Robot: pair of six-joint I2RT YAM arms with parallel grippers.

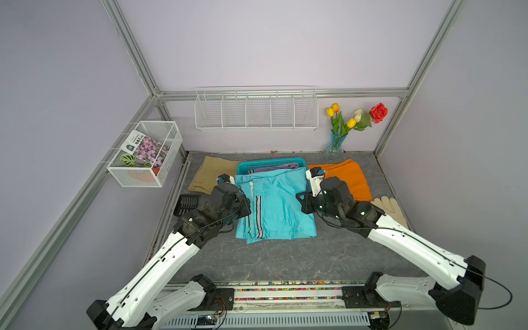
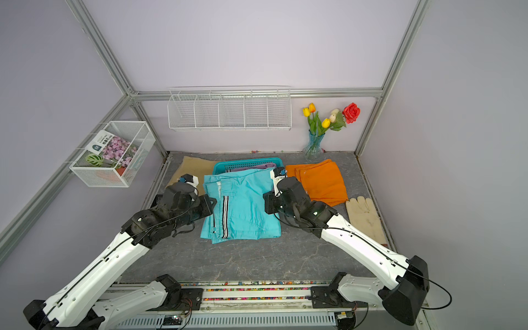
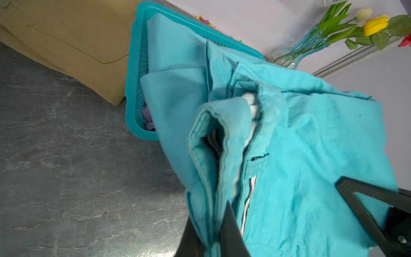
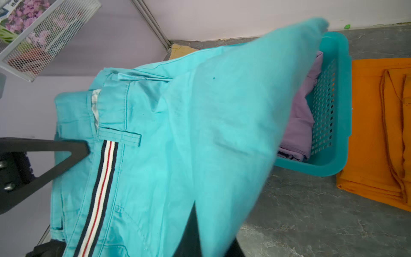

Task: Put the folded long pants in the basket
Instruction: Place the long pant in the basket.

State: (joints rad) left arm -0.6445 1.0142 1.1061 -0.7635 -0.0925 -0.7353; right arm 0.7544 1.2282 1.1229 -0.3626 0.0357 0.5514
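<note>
Sagging between both arms over the near rim of the basket [image 1: 265,164], the turquoise pants [image 1: 275,205] look light, soft and floppy, so the jaws, each pinched shut on a side edge, seem sensibly placed.

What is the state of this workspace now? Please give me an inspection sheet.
Surface: grey marbled table, no spills seen.
Job's things: turquoise pants held up, far edge over the teal basket; lilac pants inside it; tan pants left of it, orange pants right, both on the table.
Clutter: cream glove beside the orange pants; black ribbed object at the left edge.
Grippers: left gripper and right gripper shut on the turquoise pants.
Cables: black cable loops free at the right arm's base.
Surroundings: wire rack on back wall; wire bin on left wall; vase of flowers in back corner.
</note>
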